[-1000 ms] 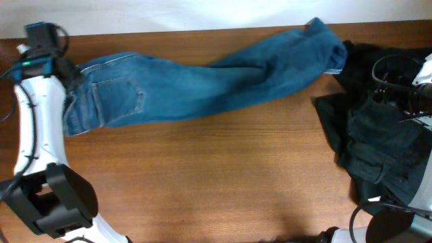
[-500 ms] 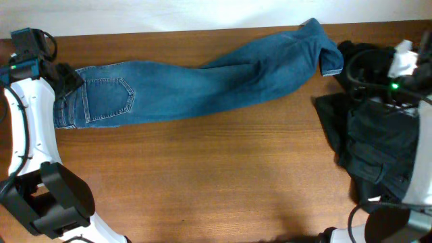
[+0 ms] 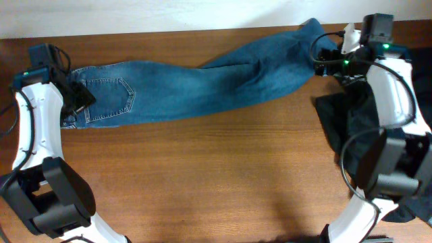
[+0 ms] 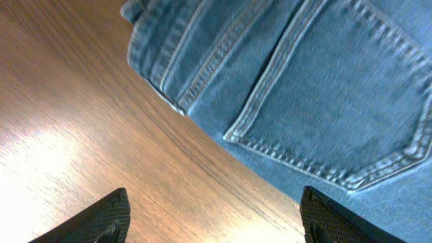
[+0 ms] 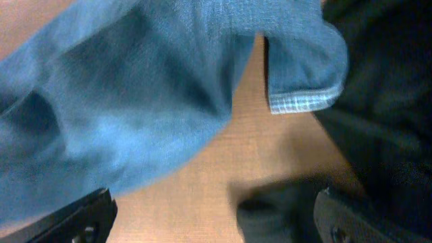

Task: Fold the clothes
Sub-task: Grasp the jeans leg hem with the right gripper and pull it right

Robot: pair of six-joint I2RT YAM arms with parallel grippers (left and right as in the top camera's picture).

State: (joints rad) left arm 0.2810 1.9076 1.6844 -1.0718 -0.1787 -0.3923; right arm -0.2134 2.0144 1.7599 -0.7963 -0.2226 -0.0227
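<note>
Left fingers [image 4: 108,217] and right fingers [image 5: 88,217] spread wide, both empty | jeans [image 3: 202,88] lie stretched along the counter's [image 3: 216,175] far edge | we judge denim soft, floppy, weighty: pinch waistband [image 4: 172,64] and hem [image 5: 304,101].

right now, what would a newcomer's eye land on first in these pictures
The long blue jeans stretch across the far side of the table, waistband left, hem right. The left gripper hangs open by the waistband, the right gripper open by the hem. A heap of black garments lies at the right edge.
</note>
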